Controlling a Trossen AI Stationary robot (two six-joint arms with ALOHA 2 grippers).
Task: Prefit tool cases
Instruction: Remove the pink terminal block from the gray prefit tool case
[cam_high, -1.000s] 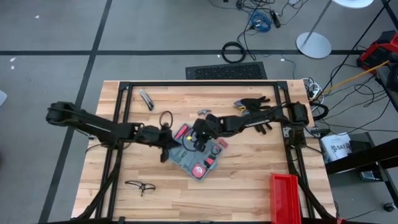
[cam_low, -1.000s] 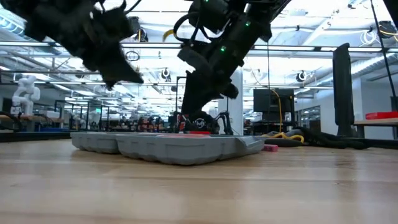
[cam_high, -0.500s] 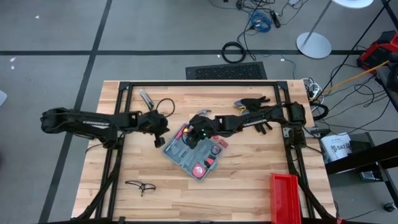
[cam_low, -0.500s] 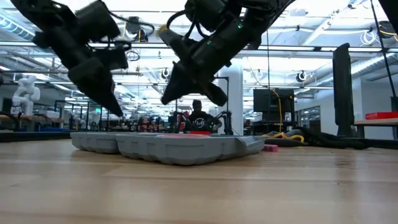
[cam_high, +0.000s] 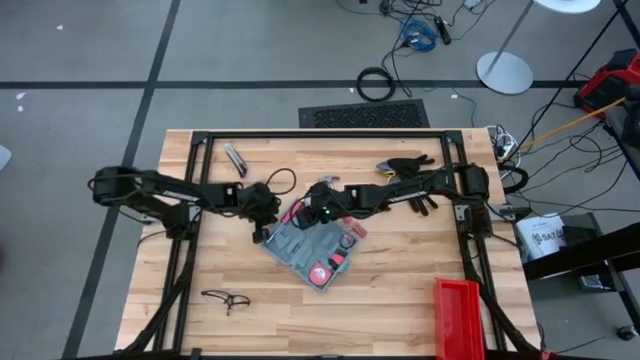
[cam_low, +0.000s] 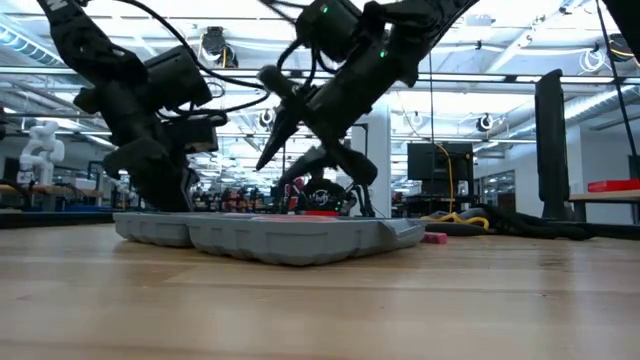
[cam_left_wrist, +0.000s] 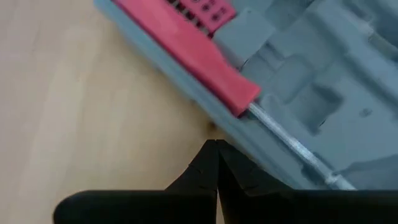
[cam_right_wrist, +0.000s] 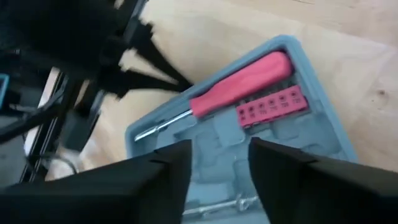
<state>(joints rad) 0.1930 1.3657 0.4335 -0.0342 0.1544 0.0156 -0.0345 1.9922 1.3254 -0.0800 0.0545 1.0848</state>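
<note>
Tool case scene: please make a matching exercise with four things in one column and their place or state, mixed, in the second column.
Things:
1. tool case
2. red bin
3. left gripper
4. right gripper

Place or state:
A. jaws apart, above the open tray
B. at the table's near right edge
C. jaws shut, at the case's edge
D. open, in the middle of the table

Pairs: 1-D, 2-B, 3-C, 4-A

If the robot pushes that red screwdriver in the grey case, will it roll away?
Probably not. The red screwdriver lies in a shaped groove of the tool case, which should hold it. Out on the bare table, its round handle and thin metal shaft would likely let it roll. It looks stiff, not bendy.
</note>
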